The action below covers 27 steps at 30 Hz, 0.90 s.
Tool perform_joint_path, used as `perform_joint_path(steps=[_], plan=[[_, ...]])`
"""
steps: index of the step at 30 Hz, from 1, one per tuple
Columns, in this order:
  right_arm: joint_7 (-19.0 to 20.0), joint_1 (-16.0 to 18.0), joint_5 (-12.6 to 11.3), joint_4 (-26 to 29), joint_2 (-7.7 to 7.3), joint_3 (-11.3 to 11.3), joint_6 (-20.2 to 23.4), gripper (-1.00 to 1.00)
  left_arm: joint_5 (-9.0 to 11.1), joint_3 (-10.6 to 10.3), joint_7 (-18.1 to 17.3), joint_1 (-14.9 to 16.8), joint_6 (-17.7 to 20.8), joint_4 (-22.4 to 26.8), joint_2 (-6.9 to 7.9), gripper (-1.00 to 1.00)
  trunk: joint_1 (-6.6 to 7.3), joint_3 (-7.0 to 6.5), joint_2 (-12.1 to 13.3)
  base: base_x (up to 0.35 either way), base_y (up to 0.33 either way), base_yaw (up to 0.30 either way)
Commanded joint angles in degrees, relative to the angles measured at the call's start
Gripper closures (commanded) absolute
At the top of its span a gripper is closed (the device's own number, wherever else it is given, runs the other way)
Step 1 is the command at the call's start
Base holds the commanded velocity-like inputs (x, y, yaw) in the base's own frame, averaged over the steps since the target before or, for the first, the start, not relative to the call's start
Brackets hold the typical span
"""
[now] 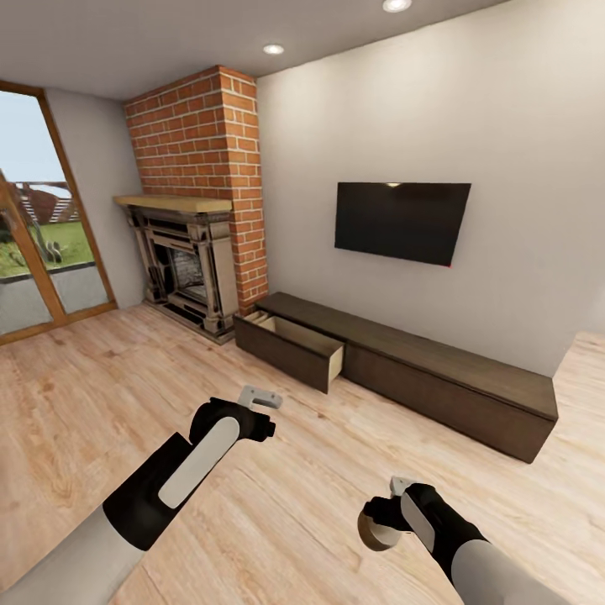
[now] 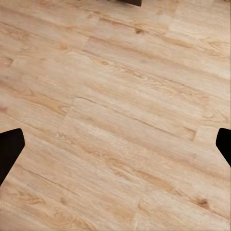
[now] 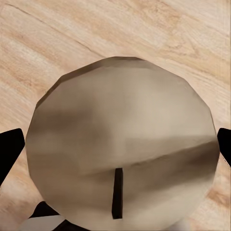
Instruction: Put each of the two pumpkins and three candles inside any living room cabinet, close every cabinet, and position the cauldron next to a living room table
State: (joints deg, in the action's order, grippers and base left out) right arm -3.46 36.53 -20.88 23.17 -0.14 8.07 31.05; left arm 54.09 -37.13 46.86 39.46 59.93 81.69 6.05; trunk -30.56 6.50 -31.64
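Head view: right end effector [image 1: 382, 525] grips a candle [image 3: 120, 144] over the wood floor [image 1: 294, 504]; left end effector [image 2: 115, 144] hangs spread apart; cabinet [image 1: 403, 361] has one drawer [image 1: 294, 346] open.

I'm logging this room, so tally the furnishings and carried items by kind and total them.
Candle, in the right gripper: 1
Cabinet, one drawer open: 1
Fireplace: 1
Wall television: 1
Total: 4

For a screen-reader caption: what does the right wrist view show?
A grey-beige candle seen end-on, its dark wick pointing toward the camera, held in the right end effector, whose dark fingertips show at either side. Light wood floor lies behind.
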Motion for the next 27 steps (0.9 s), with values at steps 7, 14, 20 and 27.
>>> perform_joint_path(steps=[7, 14, 20, 27], plan=[[-0.4, 0.0, -0.6, 0.1, -0.03, 0.3, 0.2, 1.0, 0.6, -0.1, 0.6, 0.1, 0.1, 0.0, 0.1, -1.0, -0.06, 0.1, -0.1, 0.31, -0.052, 0.042], [-0.4, 0.0, -0.5, 0.1, 0.05, 0.3, 0.2, 1.0, 0.6, -0.1, 0.5, 0.1, 0.1, 0.0, 0.04, -1.0, -0.06, 0.1, -0.1, 0.31, -0.005, 0.151], [-0.4, 0.0, -0.5, 0.1, -0.02, 0.3, 0.2, 1.0, 0.6, -0.1, 0.5, 0.1, 0.1, 0.0, 0.03, -1.0, -0.06, 0.1, -0.1, 0.31, 0.0, 0.059], [-0.4, 0.0, -0.5, 0.1, 0.04, 0.3, 0.2, 1.0, 0.6, -0.1, 0.6, 0.1, 0.1, 0.0, 0.02, -1.0, -0.06, 0.02, -0.1, 0.31, 0.0, 0.136]])
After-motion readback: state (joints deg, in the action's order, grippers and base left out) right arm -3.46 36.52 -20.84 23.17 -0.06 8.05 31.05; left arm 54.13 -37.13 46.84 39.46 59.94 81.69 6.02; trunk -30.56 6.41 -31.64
